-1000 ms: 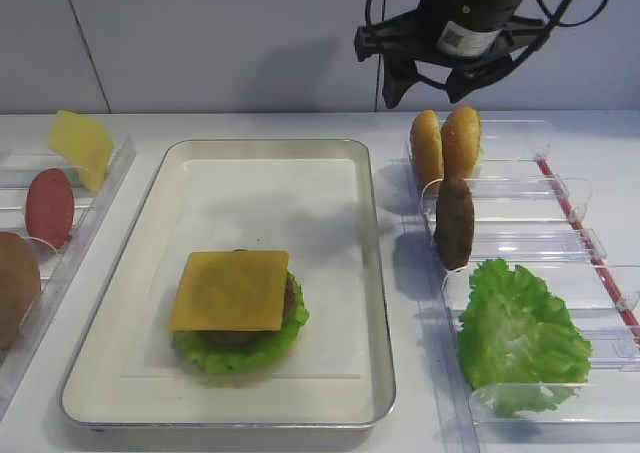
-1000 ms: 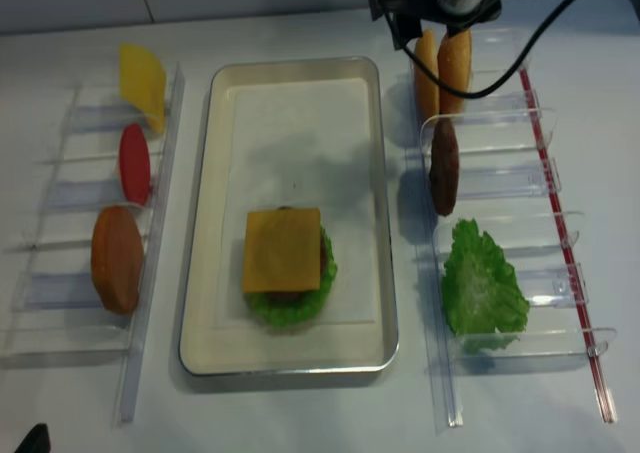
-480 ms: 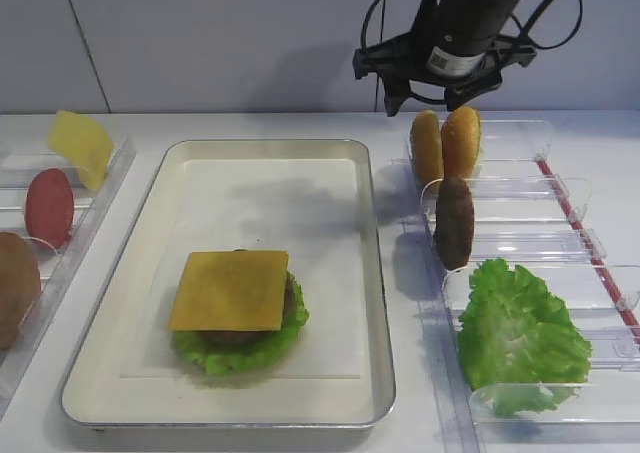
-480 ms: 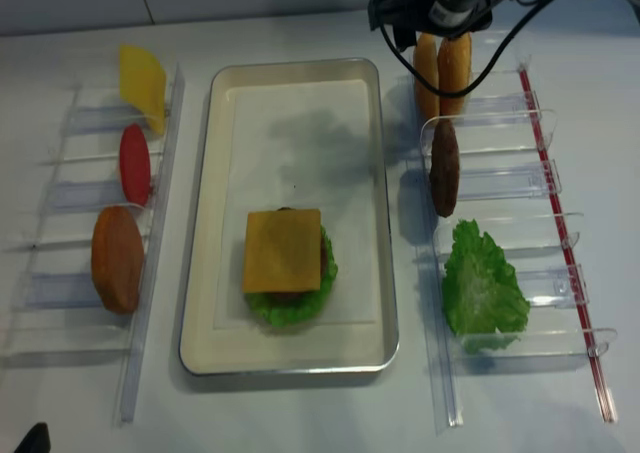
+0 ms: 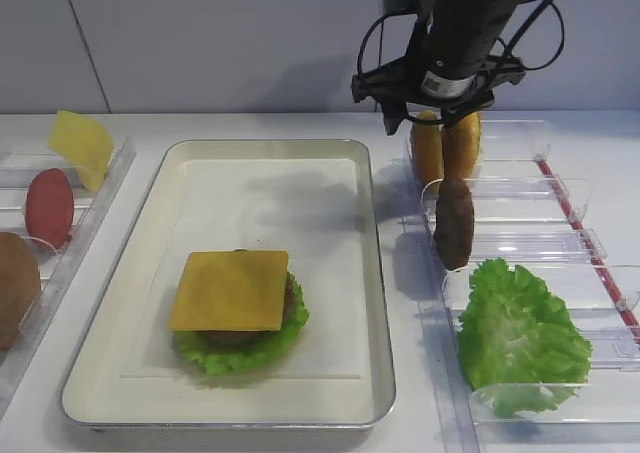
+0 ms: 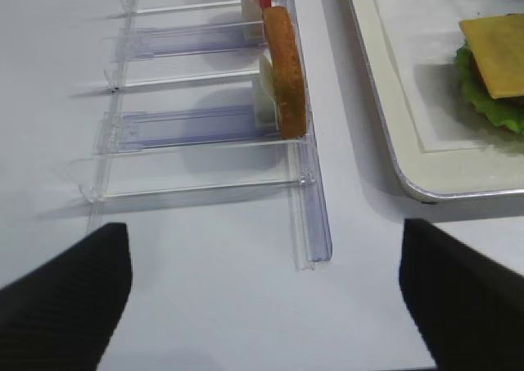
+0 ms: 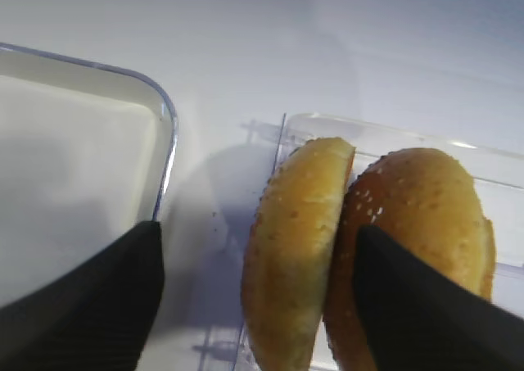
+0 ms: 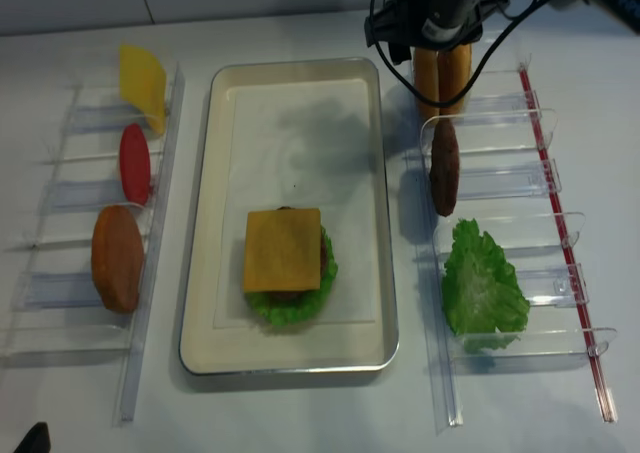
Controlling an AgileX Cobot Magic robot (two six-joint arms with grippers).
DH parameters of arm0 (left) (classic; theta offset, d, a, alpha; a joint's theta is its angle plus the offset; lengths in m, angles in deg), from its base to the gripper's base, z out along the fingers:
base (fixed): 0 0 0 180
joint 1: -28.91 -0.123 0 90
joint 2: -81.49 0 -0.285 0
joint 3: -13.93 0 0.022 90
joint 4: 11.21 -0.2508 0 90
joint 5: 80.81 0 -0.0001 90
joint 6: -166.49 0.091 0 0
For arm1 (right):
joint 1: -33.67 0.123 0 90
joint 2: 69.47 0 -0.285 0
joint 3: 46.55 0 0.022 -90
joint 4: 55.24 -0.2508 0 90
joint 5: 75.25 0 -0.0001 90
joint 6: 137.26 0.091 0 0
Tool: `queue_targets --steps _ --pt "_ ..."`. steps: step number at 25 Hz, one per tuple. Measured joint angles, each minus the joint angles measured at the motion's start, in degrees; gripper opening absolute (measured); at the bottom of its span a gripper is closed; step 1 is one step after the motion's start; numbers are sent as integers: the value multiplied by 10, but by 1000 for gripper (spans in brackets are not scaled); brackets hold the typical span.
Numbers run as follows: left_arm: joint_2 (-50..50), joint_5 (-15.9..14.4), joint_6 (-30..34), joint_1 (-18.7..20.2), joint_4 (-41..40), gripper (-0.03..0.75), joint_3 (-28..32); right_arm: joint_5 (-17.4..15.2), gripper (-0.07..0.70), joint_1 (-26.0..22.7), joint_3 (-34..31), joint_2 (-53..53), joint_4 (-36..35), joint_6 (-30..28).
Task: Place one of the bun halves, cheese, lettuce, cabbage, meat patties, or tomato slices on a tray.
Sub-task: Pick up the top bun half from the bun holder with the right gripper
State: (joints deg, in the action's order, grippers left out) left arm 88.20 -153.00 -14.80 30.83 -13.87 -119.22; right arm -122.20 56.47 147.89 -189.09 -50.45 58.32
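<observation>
Spread black fingers (image 7: 78, 293) of the right gripper (image 5: 437, 123) straddle the left one of two domed, glossy golden-brown sesame bun halves (image 7: 293, 252), not visibly touching it. Both stand on edge, pressed together, in the clear plastic bin (image 5: 520, 138) just right of the large cream-white rimmed tray (image 5: 372, 273). I judge the far finger may wedge against the neighbouring bun (image 7: 422, 240) and drag both out. On the tray, yellow square cheese (image 5: 232, 289) covers a patty and ruffled green lettuce (image 5: 240, 351). Left fingers (image 6: 61, 297) hang spread over the white bench (image 6: 205, 305).
</observation>
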Motion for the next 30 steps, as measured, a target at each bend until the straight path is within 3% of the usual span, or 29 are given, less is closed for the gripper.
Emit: queue_targets --steps 9,23,30 --pt "0 0 0 0 0 634 0 12 400 0 0 -7 29 16" --pt "0 0 0 0 0 634 0 20 376 0 0 -21 37 21" --pt "0 0 0 0 0 634 0 20 288 0 0 -21 49 27"
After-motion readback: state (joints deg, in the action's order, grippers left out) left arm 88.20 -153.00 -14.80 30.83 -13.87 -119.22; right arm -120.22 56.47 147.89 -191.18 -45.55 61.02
